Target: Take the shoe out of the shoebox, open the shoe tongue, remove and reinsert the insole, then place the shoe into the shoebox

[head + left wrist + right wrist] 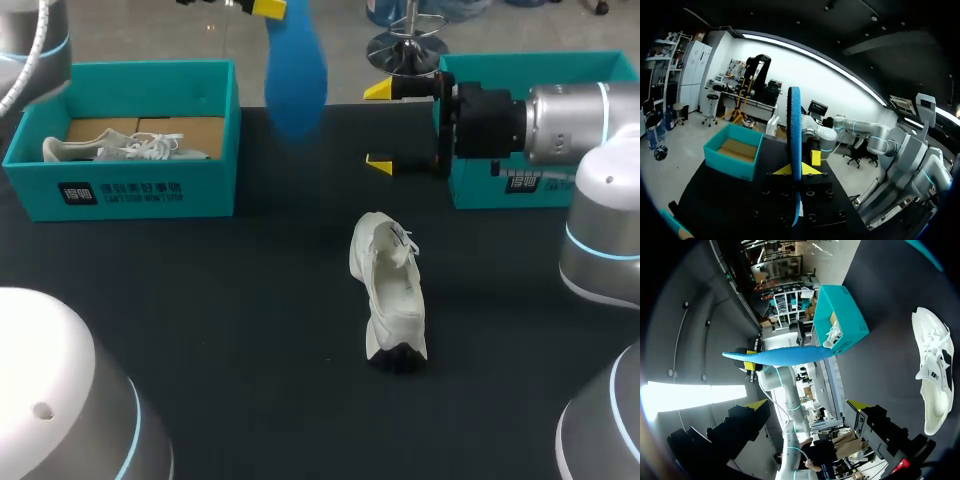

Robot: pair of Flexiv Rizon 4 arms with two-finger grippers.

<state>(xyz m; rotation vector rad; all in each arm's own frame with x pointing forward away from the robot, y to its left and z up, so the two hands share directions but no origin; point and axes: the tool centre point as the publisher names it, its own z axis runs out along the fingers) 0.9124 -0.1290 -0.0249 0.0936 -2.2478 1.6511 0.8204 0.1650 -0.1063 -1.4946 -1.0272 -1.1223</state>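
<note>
Head view places the white mesh sports shoe (388,285) on the black table (250,330), right of centre, laced end toward the far side and apart from both boxes. The blue foam insole (296,75) is out of the shoe, held in the air over the table's far edge, left of the shoe.

Hazards, as judged:
- The insole is thin and gripped at one end only. If it meets the shoe opening at an angle, it is likely to buckle or twist rather than seat flat.
- Nothing restrains the shoe. An insertion push could slide or tip it unless the other gripper steadies it.
- The tongue and laces may fold across the opening and block entry.

Arm pose:
- The left gripper (792,170) is closed on the insole's end, a yellow tip pressing each face; the insole stands edge-on ahead of the fingers.
- The right arm lies level across the right-hand teal cardboard shoebox (540,68). The right gripper (380,125) points left, fingers spread wide, nothing between them, on the far side of the shoe.
- The far-left teal shoebox (210,180) holds a second white shoe (120,148).
</note>
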